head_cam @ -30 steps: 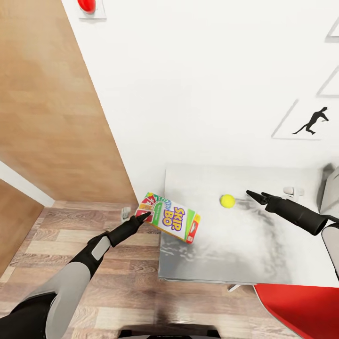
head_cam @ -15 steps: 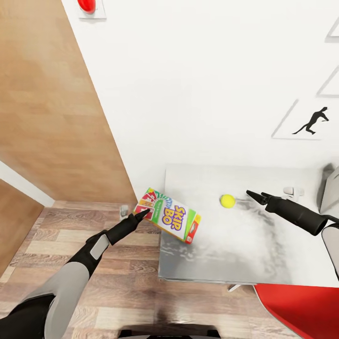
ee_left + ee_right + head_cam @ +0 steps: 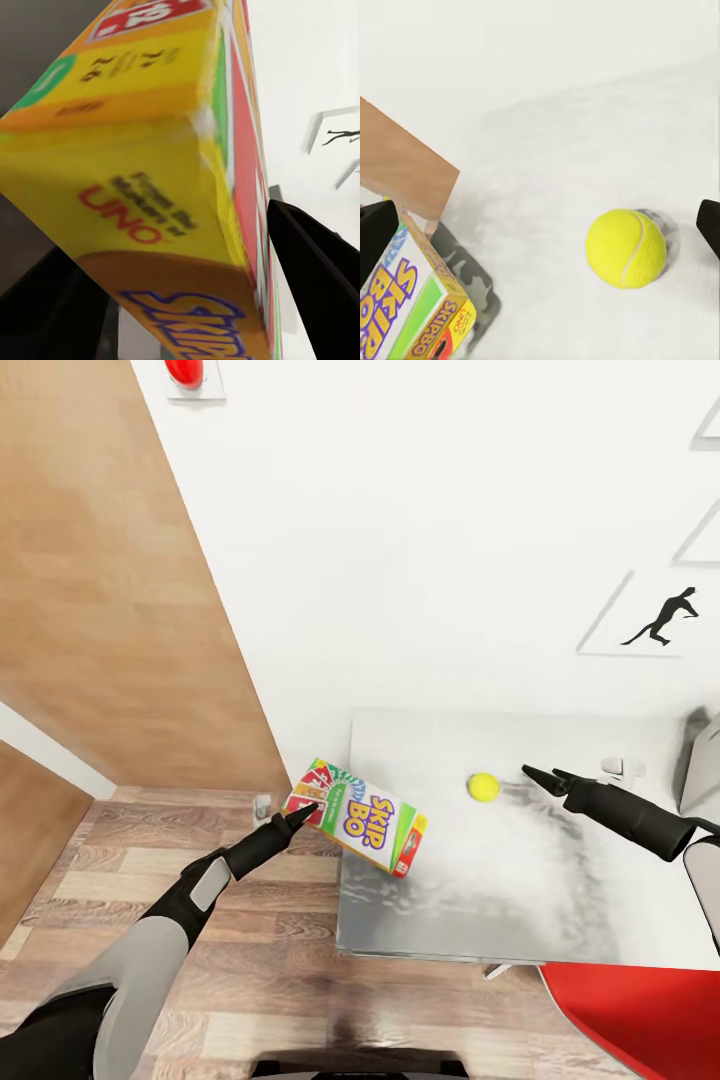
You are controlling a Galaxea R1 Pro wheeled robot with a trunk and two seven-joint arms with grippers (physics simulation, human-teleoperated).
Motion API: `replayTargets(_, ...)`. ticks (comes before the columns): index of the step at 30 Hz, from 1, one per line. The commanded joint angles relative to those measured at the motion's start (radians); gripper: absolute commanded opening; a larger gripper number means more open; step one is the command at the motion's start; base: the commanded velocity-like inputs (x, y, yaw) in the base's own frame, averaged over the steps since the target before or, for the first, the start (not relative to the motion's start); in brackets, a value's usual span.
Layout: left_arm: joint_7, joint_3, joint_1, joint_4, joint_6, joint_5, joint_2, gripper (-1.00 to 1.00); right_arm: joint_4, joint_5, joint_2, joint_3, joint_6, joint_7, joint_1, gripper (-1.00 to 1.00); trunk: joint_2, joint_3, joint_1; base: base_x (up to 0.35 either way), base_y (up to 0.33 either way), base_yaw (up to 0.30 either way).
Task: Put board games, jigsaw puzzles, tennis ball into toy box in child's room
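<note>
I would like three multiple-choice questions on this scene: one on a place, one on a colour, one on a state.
1. Where is the tennis ball?
A. on the table
B. on the floor
C. in the right hand

2. What colour is the SKIP BO lettering on the board game?
A. black
B. purple
C. white

3. The left hand is:
A. open and away from everything
B. shut on the board game
C. shut on the ball

Answers:
1 A, it rests on the tabletop just ahead of the right hand.
2 B, head view shows purple letters.
3 B, its fingers flank the box.
</note>
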Motion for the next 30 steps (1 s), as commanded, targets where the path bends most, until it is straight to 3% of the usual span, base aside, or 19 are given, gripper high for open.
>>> replayTargets(1, -0.003, 0.002, -0.001, 0.001, 0.009, 0.003, 0.000, -1.00, 0.000, -0.002, 0.000, -0.001, 0.007, 0.002, -0.001, 1.00, -0.002, -0.001, 0.001, 0.000, 0.000, 0.000)
replayTargets(4, -0.004, 0.001, -0.001, 0.000, 0.019, 0.006, -0.003, -1.00, 0.000, -0.002, -0.001, -0.004, 0.007, 0.063, 0.000, 1.00, -0.002, -0.001, 0.001, 0.000, 0.000, 0.000)
replayTargets(12, -0.008, 0.002, -0.002, -0.021, 0.125, 0.009, -0.017, -1.00, 0.000, -0.002, -0.015, -0.015, 0.013, 0.212, 0.005, 1.00, -0.002, -0.001, 0.001, 0.000, 0.000, 0.000)
replayTargets(15, -0.010, 0.003, 0.005, -0.049, 0.156, 0.010, -0.031, -1.00, 0.000, -0.002, -0.029, -0.023, 0.038, 0.267, 0.010, 1.00, -0.002, -0.001, 0.001, 0.000, 0.000, 0.000)
replayTargets(18, -0.008, 0.002, 0.029, -0.104, 0.199, 0.010, -0.053, -1.00, 0.000, -0.002, -0.066, -0.048, 0.105, 0.343, 0.020, 1.00, -0.002, -0.001, 0.001, 0.000, 0.000, -0.025)
replayTargets(23, 0.015, -0.002, 0.047, -0.167, 0.246, 0.006, -0.075, -1.00, 0.000, -0.001, -0.097, -0.083, 0.157, 0.389, 0.035, 1.00, -0.002, 0.001, 0.001, 0.000, 0.000, -0.077)
replayTargets(24, 0.041, -0.008, 0.054, -0.208, 0.273, 0.005, -0.088, -1.00, 0.000, -0.001, -0.109, -0.108, 0.176, 0.406, 0.047, 1.00, -0.002, 0.002, 0.001, 0.000, 0.000, -0.131)
replayTargets(30, 0.087, -0.038, 0.072, -0.331, 0.337, 0.008, -0.106, -1.00, 0.000, 0.003, -0.125, -0.147, 0.198, 0.427, 0.067, 1.00, -0.002, 0.008, 0.001, 0.000, 0.000, -0.162)
